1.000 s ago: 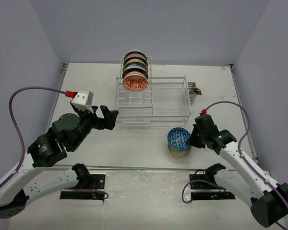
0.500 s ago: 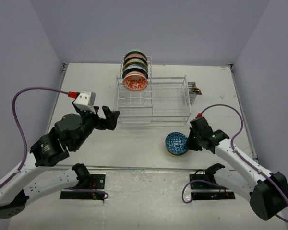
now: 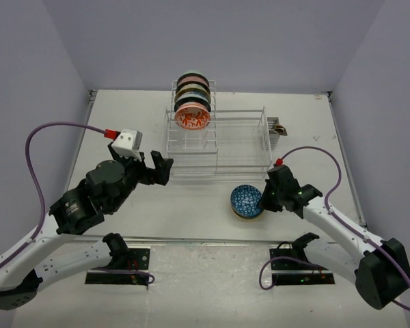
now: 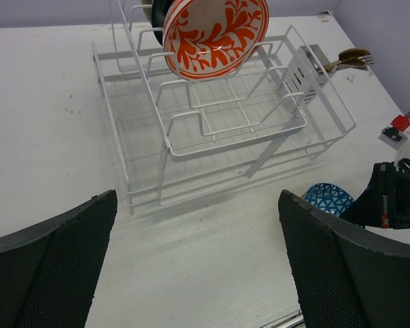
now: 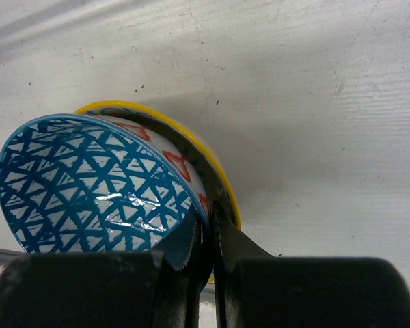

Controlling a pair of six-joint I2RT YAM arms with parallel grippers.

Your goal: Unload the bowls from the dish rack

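Observation:
The dish rack (image 3: 219,140) stands at the table's back middle, also in the left wrist view (image 4: 212,130). A red-orange bowl (image 3: 192,116) stands upright in its slots with more bowls (image 3: 192,87) behind it; it shows in the left wrist view (image 4: 215,34). My right gripper (image 3: 262,200) is shut on the rim of a blue-white patterned bowl (image 3: 246,199), which sits tilted inside a yellow-rimmed bowl (image 5: 219,181) on the table. The blue bowl is at the lower left of the right wrist view (image 5: 96,184). My left gripper (image 3: 156,168) is open and empty, in front of the rack's left end.
A cutlery holder (image 3: 276,130) with utensils hangs on the rack's right end. The right arm (image 4: 396,195) shows at the right edge of the left wrist view. Purple cables loop beside both arms.
My right gripper has lowered the blue bowl into the yellow-rimmed bowl and tipped it flatter, shifting left. My left arm has moved a little right and toward the rack.

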